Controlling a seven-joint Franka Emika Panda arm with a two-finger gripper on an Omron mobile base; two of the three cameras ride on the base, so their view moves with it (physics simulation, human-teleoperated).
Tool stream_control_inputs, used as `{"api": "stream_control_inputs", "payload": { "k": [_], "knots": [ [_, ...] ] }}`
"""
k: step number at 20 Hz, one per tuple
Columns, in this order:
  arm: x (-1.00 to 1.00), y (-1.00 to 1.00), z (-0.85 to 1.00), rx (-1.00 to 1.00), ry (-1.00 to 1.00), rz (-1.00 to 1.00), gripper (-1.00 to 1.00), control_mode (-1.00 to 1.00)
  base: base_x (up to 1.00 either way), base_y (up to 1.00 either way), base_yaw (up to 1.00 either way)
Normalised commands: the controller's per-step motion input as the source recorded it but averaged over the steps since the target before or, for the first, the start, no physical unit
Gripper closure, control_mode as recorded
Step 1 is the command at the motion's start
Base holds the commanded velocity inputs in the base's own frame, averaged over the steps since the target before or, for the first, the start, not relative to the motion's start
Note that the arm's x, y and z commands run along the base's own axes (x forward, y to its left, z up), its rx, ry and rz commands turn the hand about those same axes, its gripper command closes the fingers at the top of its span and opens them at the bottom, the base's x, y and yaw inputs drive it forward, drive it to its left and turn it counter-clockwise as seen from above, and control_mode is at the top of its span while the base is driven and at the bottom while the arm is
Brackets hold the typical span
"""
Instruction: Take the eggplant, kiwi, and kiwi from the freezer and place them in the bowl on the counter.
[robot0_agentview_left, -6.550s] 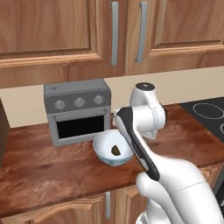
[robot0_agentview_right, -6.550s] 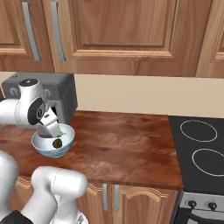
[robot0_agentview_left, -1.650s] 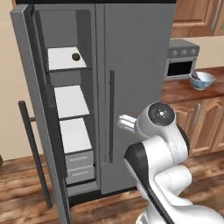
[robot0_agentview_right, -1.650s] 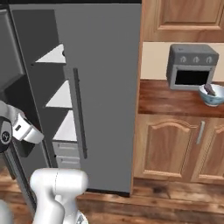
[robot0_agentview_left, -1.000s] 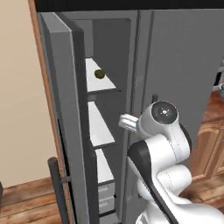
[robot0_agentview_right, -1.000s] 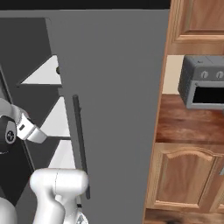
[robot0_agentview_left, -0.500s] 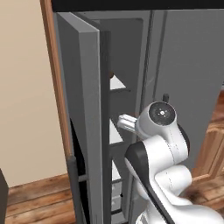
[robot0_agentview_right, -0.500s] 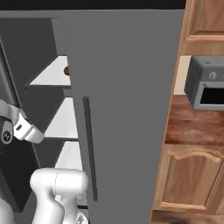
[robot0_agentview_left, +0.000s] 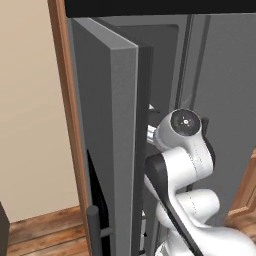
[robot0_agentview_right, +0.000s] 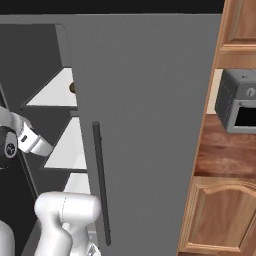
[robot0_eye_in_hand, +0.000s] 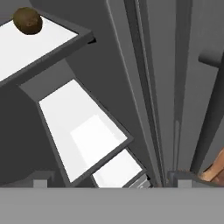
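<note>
Olive-brown kiwi (robot0_eye_in_hand: 27, 20) sits on the top white shelf (robot0_eye_in_hand: 26, 48) inside the freezer (robot0_agentview_right: 145, 100), at about 11 o'clock in the hand view, well apart from the gripper (robot0_eye_in_hand: 109, 183). In the right base view a sliver of it peeks past the door edge at 10 o'clock. Fingers are spread wide, holding nothing. The kiwi looks light, firm with slight give, fuzzy skin not slippery; egg shape may roll on the smooth shelf. Best hold is likely across its short middle, pads on opposite sides, gentle squeeze. Lower shelves show white, bare.
</note>
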Motion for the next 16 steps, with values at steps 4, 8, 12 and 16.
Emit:
{"api": "stream_control_inputs", "payload": {
  "k": [4, 8, 12, 16],
  "knots": [
    [0.06, 0.04, 0.97, -0.11, -0.01, 0.0, -1.0, -1.0, 0.0, 0.0, 0.0],
    [-0.09, 0.05, 0.84, -0.25, -0.06, 0.05, -1.0, -1.0, 0.0, 0.0, 0.0],
    [0.0, 0.0, 0.38, -0.28, -0.17, 0.14, -1.0, -1.0, 0.0, 0.0, 0.0],
    [0.37, 0.01, 0.13, -0.09, -0.08, 0.19, -1.0, -1.0, 0.0, 0.0, 0.0]
  ]
}}
